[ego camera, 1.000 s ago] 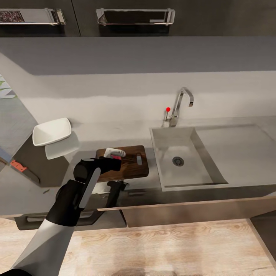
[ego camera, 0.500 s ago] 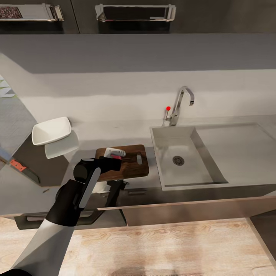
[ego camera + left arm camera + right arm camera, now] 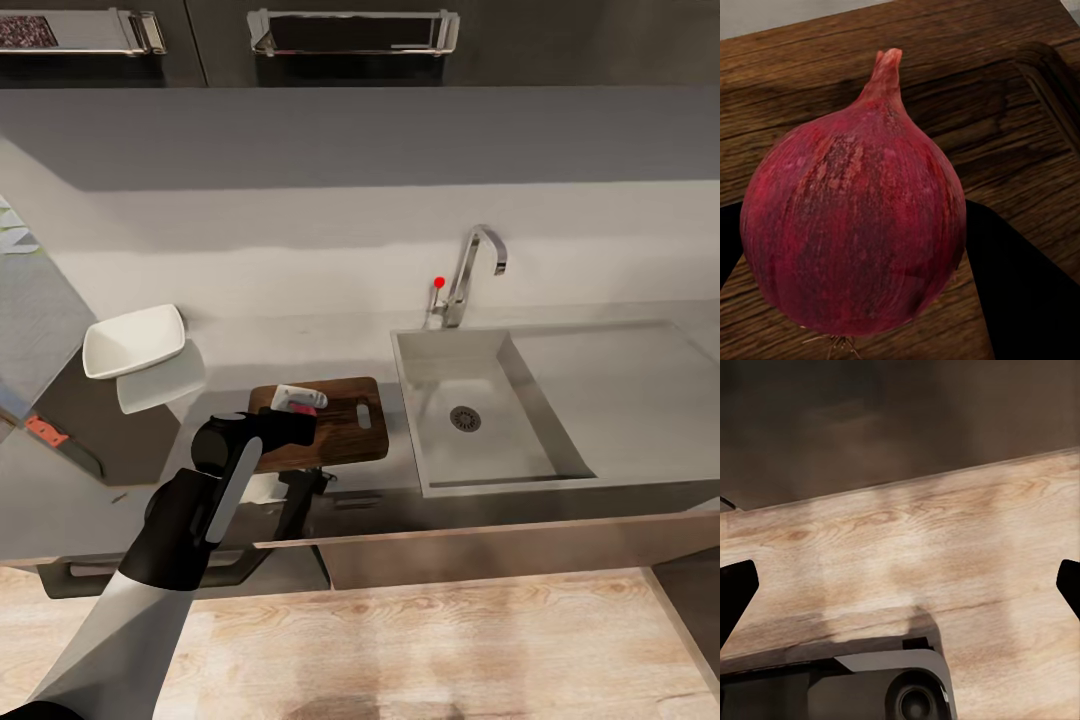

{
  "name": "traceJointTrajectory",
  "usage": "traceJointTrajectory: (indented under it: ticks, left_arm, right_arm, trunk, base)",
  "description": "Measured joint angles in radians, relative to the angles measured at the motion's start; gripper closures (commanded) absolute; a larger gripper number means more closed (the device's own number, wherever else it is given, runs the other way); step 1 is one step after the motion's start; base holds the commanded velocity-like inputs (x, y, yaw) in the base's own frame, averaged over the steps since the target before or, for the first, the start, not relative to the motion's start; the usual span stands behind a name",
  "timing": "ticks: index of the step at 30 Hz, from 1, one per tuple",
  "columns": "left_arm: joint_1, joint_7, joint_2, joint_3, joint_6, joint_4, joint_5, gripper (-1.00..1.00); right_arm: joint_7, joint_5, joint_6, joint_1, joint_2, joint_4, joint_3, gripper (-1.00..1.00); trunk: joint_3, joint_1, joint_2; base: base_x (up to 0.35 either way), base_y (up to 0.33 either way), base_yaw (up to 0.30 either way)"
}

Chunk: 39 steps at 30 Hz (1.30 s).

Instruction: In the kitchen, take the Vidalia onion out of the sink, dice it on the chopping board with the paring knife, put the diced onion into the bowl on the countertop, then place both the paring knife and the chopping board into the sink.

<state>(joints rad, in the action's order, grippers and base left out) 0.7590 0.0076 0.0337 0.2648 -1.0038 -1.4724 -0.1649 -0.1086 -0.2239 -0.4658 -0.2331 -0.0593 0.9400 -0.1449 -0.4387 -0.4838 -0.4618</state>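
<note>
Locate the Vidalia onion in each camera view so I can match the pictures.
Head view: the Vidalia onion is a small pink patch at the left end effector, over the chopping board's left part.
Left wrist view: the onion sits large at centre, between dark fingers.
Right wrist view: wooden floor; no onion in this picture.
Shared landmark: the chopping board.

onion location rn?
Vidalia onion sits between the left gripper fingers over the chopping board, left of the sink in the head view.
</note>
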Motion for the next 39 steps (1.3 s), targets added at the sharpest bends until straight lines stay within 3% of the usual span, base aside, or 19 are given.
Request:
traceJointTrajectory:
  ticks: [33,34,39]
  left_arm:
    - [0.0,0.0,0.0,0.0,0.001,0.007,-0.002,1.0]
    - [0.0,0.0,0.0,0.0,0.001,0.006,-0.002,-1.0]
    - [0.0,0.0,0.0,0.0,0.001,0.005,0.001,-1.0]
  right_arm:
    - [0.0,0.001,0.0,0.0,0.001,-0.001,0.0,-1.0]
    - [0.0,0.001,0.0,0.0,0.001,-0.001,0.0,-1.0]
    - [0.0,0.002,0.0,0.0,0.001,-0.001,0.0,-1.0]
  trunk:
    - [0.022,0.0,0.0]
    - [0.022,0.0,0.0]
    - [0.022,0.0,0.0]
  base:
    - [0.0,0.0,0.0]
    - [0.0,0.0,0.0]
    - [0.0,0.0,0.0]
